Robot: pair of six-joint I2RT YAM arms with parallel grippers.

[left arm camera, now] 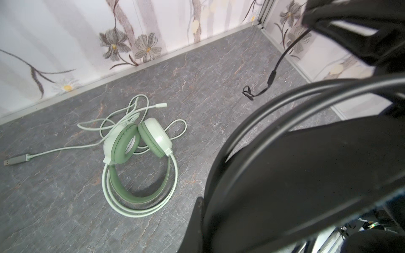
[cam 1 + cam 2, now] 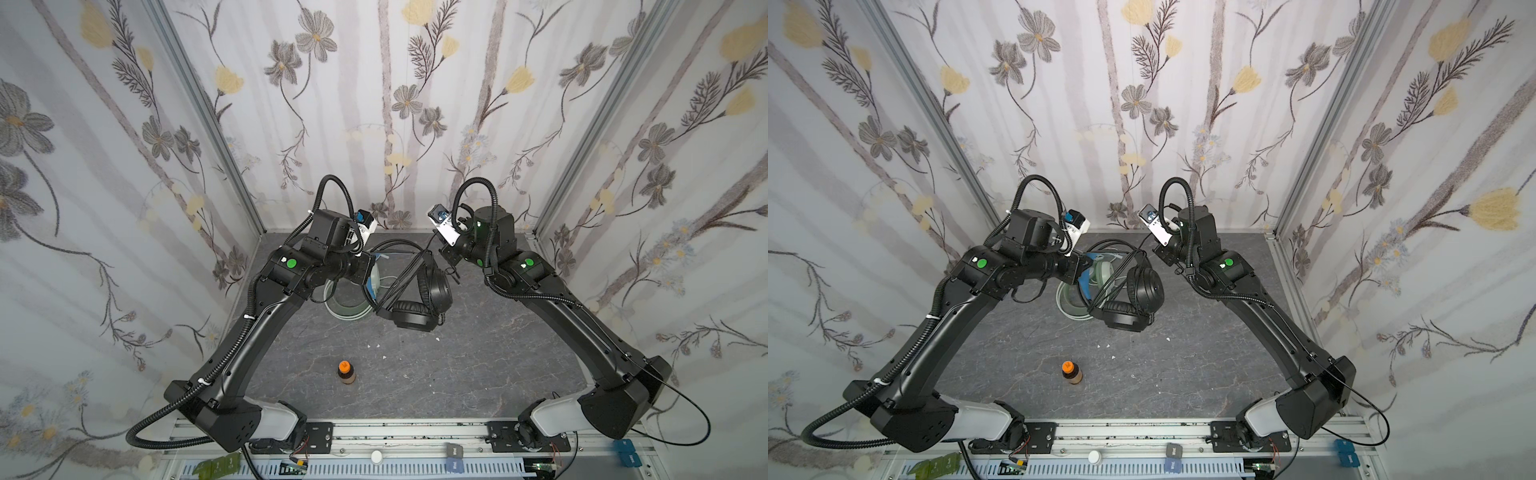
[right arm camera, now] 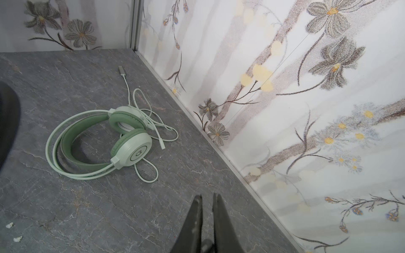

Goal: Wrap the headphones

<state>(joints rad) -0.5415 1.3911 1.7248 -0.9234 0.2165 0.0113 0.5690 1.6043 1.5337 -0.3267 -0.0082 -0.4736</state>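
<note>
Nearest, at about 6 o'clock on the desk [image 2: 436,386], a small orange-capped bottle [image 2: 345,371] stands alone, well apart from the work. Past the middle, toward 12 o'clock, the black headphones [image 2: 417,300] hang clear of the desk. The left gripper [image 2: 371,266] is clamped on their blue-lined headband from the 9 o'clock side. Several strands of the black cable [image 2: 401,279] run taut across the band, so this looks like the late part of winding that headset. Under them and to their left the mint-green headphones [image 1: 122,144] lie flat on the desk. Their pale cable [image 1: 105,122] sprawls in unwound loops and its USB plug [image 1: 13,161] lies off to one side. At about 1 o'clock from the black set, the right gripper [image 3: 207,196] has its jaws a narrow gap apart with nothing between the tips. The short cable tail [image 1: 272,74] dangles just beside it. Whether the cable touches the gripper cannot be told. The next move likely calls for catching that tail and tucking it under a turn so the coil holds, then setting the black pair down before starting on the green one.
</note>
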